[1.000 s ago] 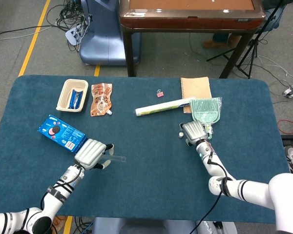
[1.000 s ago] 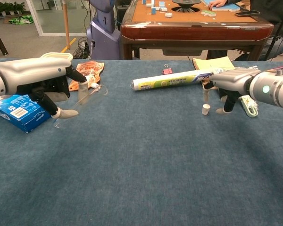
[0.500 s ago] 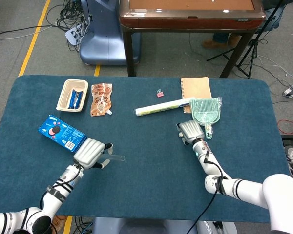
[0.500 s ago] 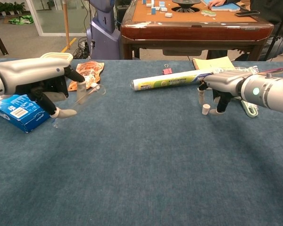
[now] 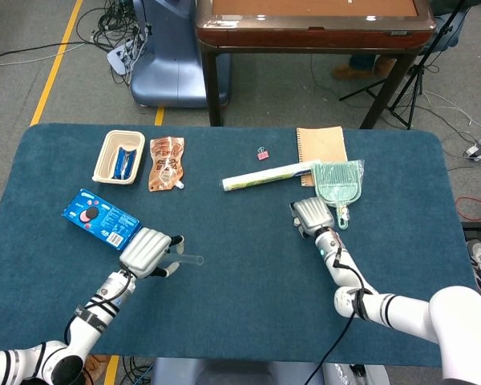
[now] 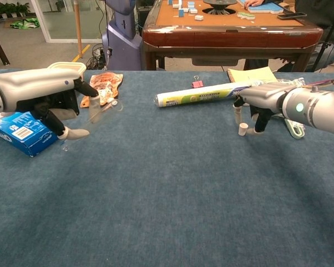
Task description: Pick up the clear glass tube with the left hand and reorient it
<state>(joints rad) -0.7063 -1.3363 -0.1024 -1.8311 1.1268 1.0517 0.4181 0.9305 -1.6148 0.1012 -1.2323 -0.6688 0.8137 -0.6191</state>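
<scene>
Left of the middle of the surface (image 6: pixel 172 206), my left hand (image 6: pixel 42 94) holds the tube (image 6: pixel 94 117) off the cloth, fingers (image 6: pixel 83 88) pinching it, the glass tilted. I judge the pinch thin: the tube is slick, and turning it too fast could let it slip, drop and roll or crack. Just behind my hand sits the blue box (image 6: pixel 16 133), with a pouch (image 6: pixel 103 86) and tray (image 5: pixel 119 156) beyond; a wide swing could clip the box. My right hand (image 6: pixel 261 103) hovers over a small cap (image 6: pixel 242 129), fingers curled down around it; I cannot tell whether they touch it. A roll (image 6: pixel 203 93) lies well clear.
</scene>
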